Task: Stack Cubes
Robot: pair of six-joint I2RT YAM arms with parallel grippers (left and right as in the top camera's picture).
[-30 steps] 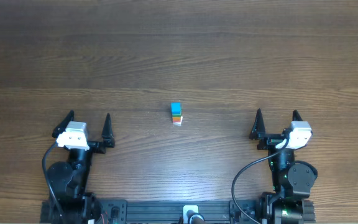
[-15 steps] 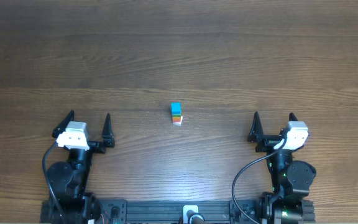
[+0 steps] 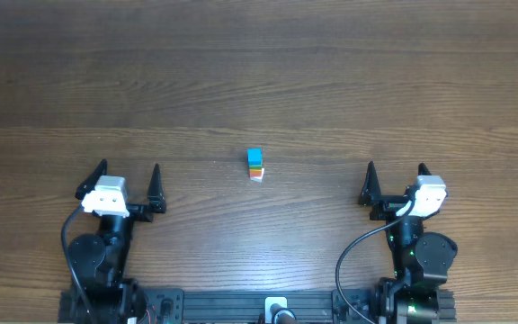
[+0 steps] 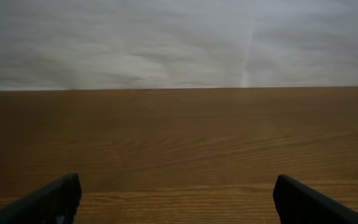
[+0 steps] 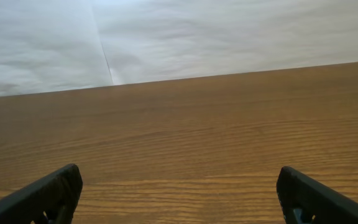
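- Cubes stand in one little stack on the wooden table in the top view. Blue is on top, orange is under it and white is at the bottom. They are too small to count for sure.
- In the same view, the left gripper sits well apart from the stack on its left side. The right gripper sits well apart from the stack on its right side. Each one has its fingers spread wide and holds nothing.
- In the left wrist view, two dark fingers stand far apart, with table wood between them and a pale wall behind.
- In the right wrist view, the dark fingers are also far apart, over the same brown wood.
- The cubes look small, light and hard, with smooth flat sides. They should not squash, but they could slip or tip.
- The stack looks thin and tall, so a small bump would likely knock it over.
- The best hold is probably on two flat sides that face each other, at the middle of one cube, with a gentle squeeze.
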